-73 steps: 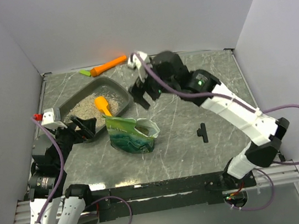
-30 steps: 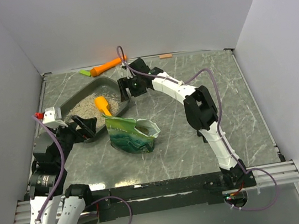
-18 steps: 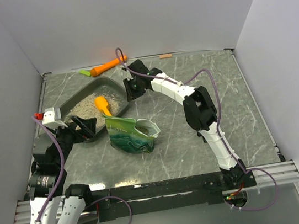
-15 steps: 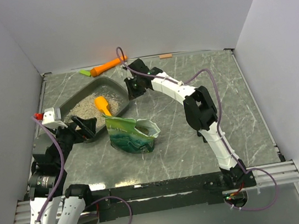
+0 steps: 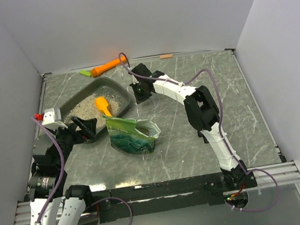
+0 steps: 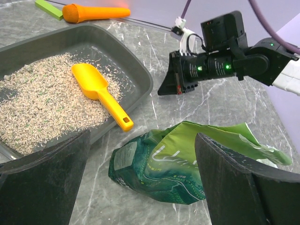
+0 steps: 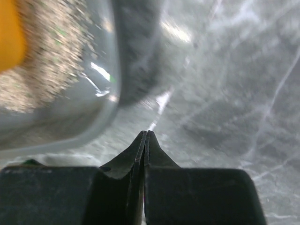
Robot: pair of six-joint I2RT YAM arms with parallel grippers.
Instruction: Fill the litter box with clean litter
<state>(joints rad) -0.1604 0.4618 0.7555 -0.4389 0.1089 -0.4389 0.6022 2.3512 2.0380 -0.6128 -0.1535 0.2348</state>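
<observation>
Two claws sit on either side of the litter box (image 5: 113,83), a dark grey tray lying at an angle on the far left part of the marbled tabletop (image 5: 178,153). The clean litter (image 5: 85,106) covers most of the tray floor in a loose beige layer, thinner toward the corner nearest the right arm, where bare plastic shows. An orange scoop (image 5: 103,106) rests on the granules, its handle reaching over the near rim toward the green bag (image 5: 134,136).

The bag lies crumpled on the tabletop just in front of the box, its mouth gaping open to the right.

The right claw (image 5: 138,95) hangs just outside the box's right corner, apart from the rim. Its wrist view shows the two fingers pressed flat together with nothing between them, tips (image 7: 145,137) over bare tabletop beside the rounded corner of the box (image 7: 112,101). Whether the tips touch the surface I cannot tell.

The left claw (image 5: 87,129) is near the box's near left end, its fingers (image 6: 44,183) spread wide and holding nothing, framing the scoop (image 6: 98,91) and the bag (image 6: 187,159).

An orange carrot-shaped item (image 5: 109,66) and a green strip (image 5: 85,73) lie beyond the box near the back wall.
</observation>
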